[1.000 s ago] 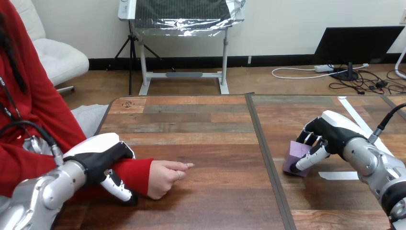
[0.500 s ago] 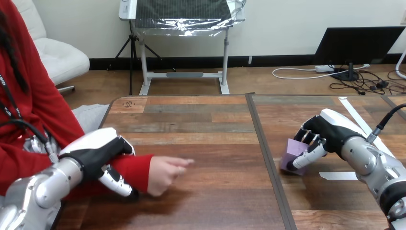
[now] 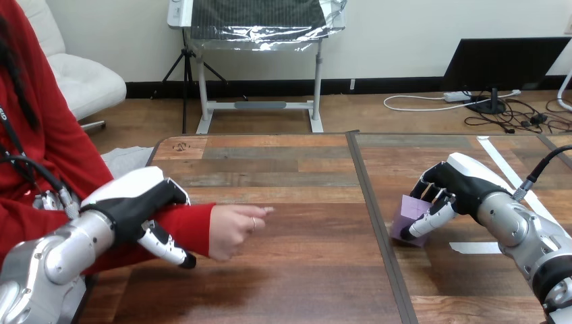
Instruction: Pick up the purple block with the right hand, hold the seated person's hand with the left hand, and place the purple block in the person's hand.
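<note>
The purple block (image 3: 409, 217) is at the right half of the table, close to the dark seam. My right hand (image 3: 450, 189) has its fingers and thumb curled round it, and the block looks tilted and a little off the wood. At the left, the person's hand (image 3: 233, 229) reaches out loosely over the table, raised a little above it. My left hand (image 3: 138, 206) is curled round the person's red-sleeved forearm (image 3: 185, 229) just behind the wrist, thumb under it.
The wooden table (image 3: 283, 175) has a dark seam (image 3: 374, 223) running front to back. White tape strips (image 3: 502, 165) lie on the right half, near my right arm. The person's torso is at the left edge.
My left hand has lifted the person's forearm a little off the table. My right hand has shifted slightly left with the block, which has tipped up.
</note>
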Motion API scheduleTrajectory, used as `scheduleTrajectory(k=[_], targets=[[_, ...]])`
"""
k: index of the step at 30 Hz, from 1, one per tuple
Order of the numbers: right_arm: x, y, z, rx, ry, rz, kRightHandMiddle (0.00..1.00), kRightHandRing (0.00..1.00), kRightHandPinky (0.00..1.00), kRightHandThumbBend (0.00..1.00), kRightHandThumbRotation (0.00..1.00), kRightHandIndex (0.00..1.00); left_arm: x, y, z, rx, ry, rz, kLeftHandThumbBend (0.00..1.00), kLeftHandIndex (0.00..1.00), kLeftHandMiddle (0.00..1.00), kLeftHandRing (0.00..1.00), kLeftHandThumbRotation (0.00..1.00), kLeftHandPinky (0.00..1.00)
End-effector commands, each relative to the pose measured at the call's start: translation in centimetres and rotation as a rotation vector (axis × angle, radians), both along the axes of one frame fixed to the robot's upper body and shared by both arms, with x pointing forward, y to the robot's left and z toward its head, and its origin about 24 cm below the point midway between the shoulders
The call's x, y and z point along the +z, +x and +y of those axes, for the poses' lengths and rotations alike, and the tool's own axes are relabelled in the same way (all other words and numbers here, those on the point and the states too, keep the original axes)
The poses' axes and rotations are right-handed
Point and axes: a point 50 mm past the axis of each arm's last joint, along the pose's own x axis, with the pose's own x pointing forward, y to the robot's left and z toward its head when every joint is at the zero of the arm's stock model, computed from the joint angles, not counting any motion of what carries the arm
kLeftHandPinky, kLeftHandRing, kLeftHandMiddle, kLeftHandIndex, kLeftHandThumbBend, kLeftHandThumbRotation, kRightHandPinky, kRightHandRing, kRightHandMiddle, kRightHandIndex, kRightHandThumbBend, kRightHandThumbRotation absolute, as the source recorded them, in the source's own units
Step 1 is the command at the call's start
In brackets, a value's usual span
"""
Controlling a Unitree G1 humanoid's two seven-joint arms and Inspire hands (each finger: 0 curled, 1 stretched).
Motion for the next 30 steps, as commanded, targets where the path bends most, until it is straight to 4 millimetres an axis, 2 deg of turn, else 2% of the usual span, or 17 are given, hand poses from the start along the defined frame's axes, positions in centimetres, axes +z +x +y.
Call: scheduleTrajectory(k=[1,15,30], targets=[[3.6,2.3,1.9,0.065,0.021,-0.139,0.55,0.54,0.5,0.79,0.0,0.51,6.8,2.2,-1.2,-0.057,-0.032,-0.251,0.78,0.42,0.4,0.33,0.0,0.27],[4.3,2.6,2.8,0.115,0.057,-0.165,0.52,0.49,0.44,0.79,0.0,0.49,7.8,2.7,-1.8,-0.063,-0.059,-0.289,0.78,0.42,0.39,0.32,0.0,0.26],[5.1,2.9,4.3,0.178,0.125,-0.218,0.5,0.46,0.42,0.8,0.0,0.48,8.6,3.5,-2.8,-0.076,-0.084,-0.311,0.78,0.4,0.38,0.31,0.0,0.25]])
